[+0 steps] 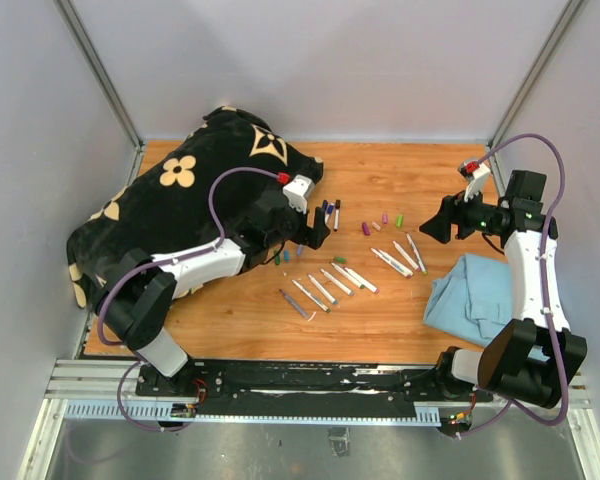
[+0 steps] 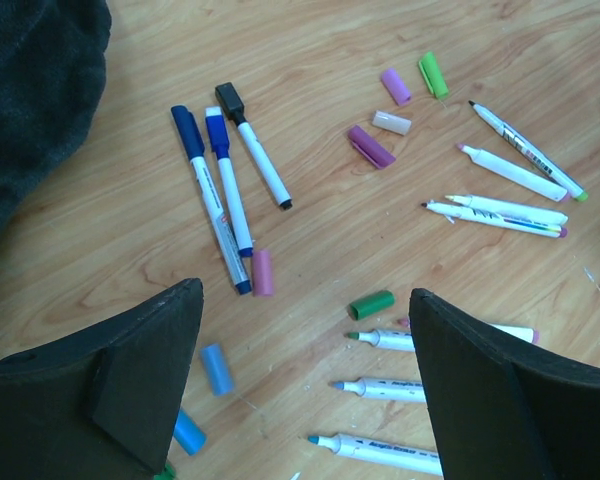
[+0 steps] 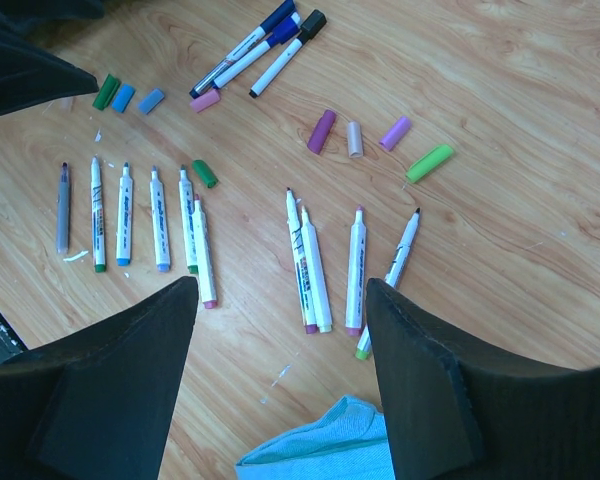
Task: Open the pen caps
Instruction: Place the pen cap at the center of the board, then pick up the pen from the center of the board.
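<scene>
Three pen caps, two blue and one black, sit unpulled on markers far of centre, so my left claw hovers spread beside them, my right claw likewise spread at right, presumably to brace.

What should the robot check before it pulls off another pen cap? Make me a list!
1. Left pincer open and empty: ok.
2. Right pincer open and empty: ok.
3. All caps off: not ok. Two blue caps and a black cap sit on their markers.
4. A capped marker between the left pincer's fingers: not ok. All three lie ahead of it.
5. Room to grip one blue-capped marker alone: cannot tell. The two lie side by side.
</scene>
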{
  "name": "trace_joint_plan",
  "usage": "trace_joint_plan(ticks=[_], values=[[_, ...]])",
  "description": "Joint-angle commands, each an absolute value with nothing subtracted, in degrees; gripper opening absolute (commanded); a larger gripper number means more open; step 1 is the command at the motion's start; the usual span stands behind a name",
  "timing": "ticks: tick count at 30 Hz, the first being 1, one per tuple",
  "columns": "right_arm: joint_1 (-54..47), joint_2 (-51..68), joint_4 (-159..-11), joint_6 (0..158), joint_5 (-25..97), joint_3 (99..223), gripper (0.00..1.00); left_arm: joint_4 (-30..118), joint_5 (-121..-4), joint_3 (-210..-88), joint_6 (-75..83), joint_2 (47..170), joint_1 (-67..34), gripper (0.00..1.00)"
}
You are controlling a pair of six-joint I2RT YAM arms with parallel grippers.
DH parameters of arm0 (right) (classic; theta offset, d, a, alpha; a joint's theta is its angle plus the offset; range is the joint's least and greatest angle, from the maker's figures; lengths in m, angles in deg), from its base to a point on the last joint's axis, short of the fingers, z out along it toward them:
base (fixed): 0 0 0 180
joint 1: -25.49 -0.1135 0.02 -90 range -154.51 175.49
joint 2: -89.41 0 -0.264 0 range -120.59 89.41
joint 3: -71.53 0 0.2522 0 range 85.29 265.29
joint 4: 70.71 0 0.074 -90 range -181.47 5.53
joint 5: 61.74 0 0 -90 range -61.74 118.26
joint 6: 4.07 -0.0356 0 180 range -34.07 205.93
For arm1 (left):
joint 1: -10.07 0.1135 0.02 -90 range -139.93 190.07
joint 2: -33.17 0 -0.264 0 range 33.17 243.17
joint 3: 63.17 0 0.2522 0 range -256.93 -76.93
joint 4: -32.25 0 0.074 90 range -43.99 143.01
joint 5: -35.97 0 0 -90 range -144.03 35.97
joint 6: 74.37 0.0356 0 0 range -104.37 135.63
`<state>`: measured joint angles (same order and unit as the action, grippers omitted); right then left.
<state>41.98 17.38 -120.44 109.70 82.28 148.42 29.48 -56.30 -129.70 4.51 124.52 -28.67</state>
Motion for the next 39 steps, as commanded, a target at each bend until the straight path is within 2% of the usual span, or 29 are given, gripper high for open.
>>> trace_joint_plan(ticks=[1,39], values=[[41.05,17.12,-121.77,110.85,83.98,148.04,0.69,29.97,-56.14,-131.98,6.0,125.74,-28.19,0.88],[37.6,15.89,-121.79,111.18,82.33,148.04,0.69,43.78,-53.5,-151.41,11.55,140.93,-25.37,0.85]])
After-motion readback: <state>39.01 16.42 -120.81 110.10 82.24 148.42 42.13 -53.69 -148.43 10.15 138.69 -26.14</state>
